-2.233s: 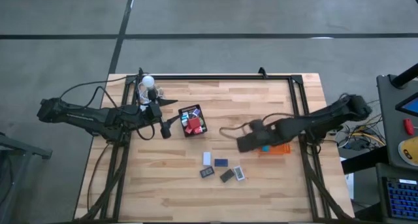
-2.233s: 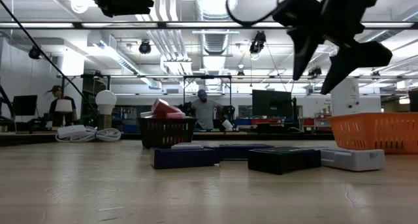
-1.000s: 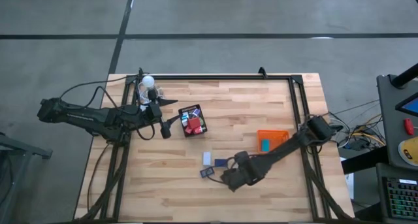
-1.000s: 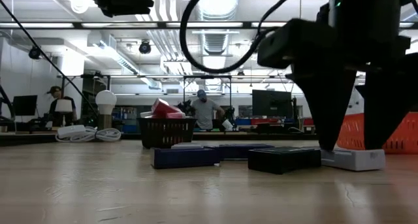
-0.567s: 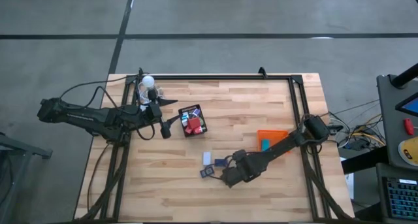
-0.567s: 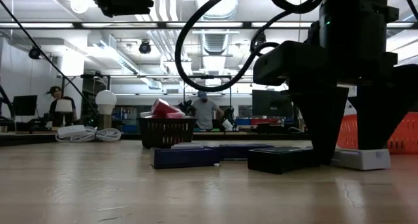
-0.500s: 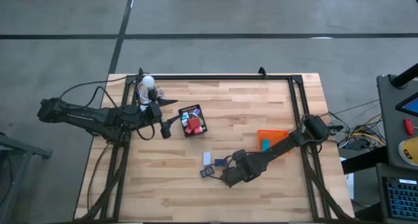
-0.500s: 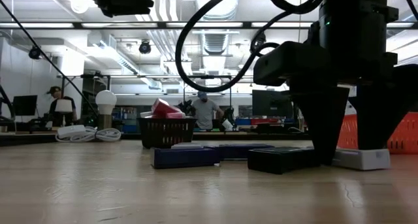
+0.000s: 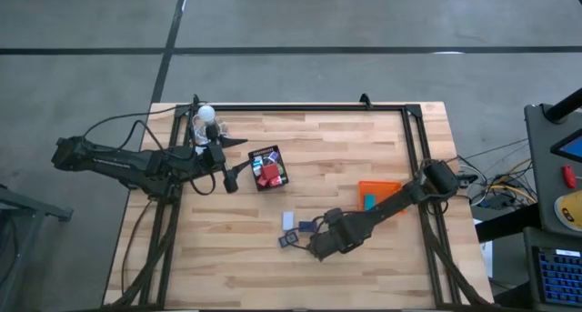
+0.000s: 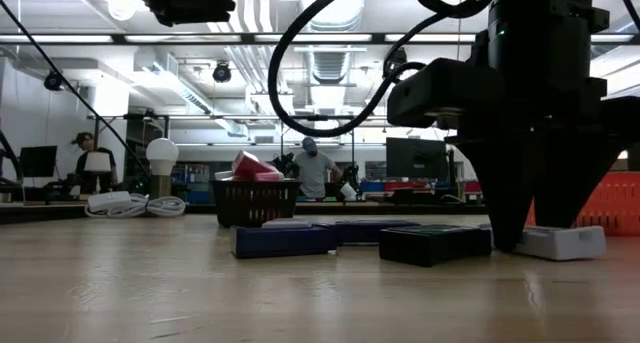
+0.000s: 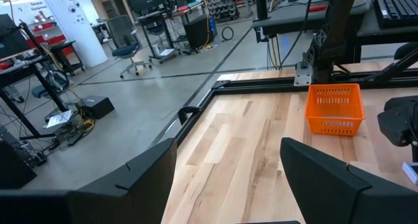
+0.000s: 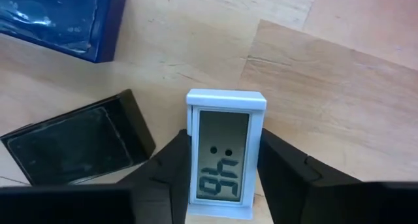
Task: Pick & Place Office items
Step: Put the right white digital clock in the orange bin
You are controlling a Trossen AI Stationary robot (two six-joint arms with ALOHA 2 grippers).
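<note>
My right gripper (image 12: 222,178) has its fingers flanking the small white digital clock (image 12: 225,152), pads touching or just shy of its long sides; I cannot tell whether the clamp has bitten. The clock lies flat on the wooden table (image 12: 339,87). To do this well I would squeeze square across those sides and lift straight, clear of the black flat block (image 12: 75,145) just beside the clock and the blue block (image 12: 62,18) beyond. Farther off stands the orange tray (image 9: 379,196). My left gripper (image 11: 228,178) hangs with fingers apart by the black mesh tray (image 9: 267,167).

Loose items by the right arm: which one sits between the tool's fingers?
The white digital clock, the only one with a lit display. It sits between the right tool's fingers; the black flat case and blue box lie off to one side.
</note>
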